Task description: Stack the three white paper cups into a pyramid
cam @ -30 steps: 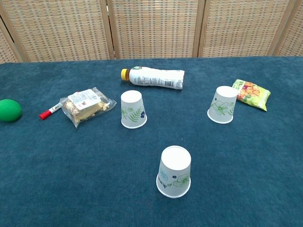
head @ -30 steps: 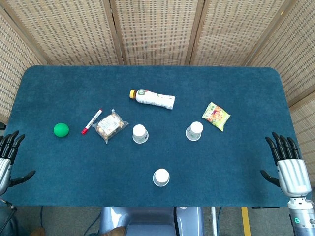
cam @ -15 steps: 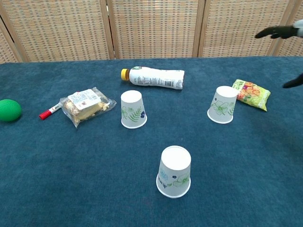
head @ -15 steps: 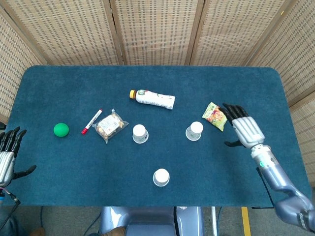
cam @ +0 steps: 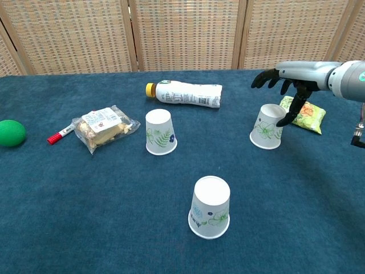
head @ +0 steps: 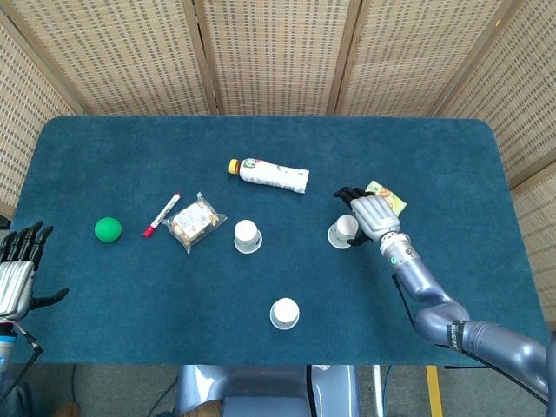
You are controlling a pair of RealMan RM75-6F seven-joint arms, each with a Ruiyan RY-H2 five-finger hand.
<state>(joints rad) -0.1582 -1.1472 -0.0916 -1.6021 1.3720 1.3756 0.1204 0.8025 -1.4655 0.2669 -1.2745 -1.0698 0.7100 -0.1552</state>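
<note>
Three white paper cups stand upside down on the blue table, apart from each other: a left cup [head: 247, 235] [cam: 159, 132], a right cup [head: 343, 231] [cam: 268, 126] and a near cup [head: 284, 313] [cam: 210, 206]. My right hand [head: 368, 211] [cam: 282, 78] is just to the right of the right cup with its fingers spread and holds nothing. At the table's near left edge my left hand [head: 17, 271] is open and empty; the chest view does not show it.
A lying white bottle [head: 271, 174] with a yellow cap is behind the cups. A snack packet [cam: 302, 113] lies right beside the right cup. A clear bag of snacks [head: 195, 221], a red marker [head: 162, 214] and a green ball [head: 108, 228] lie to the left.
My right arm has swung in from the table's right edge toward the middle, and the hand is now just to the right of the right cup. The cups have not moved.
</note>
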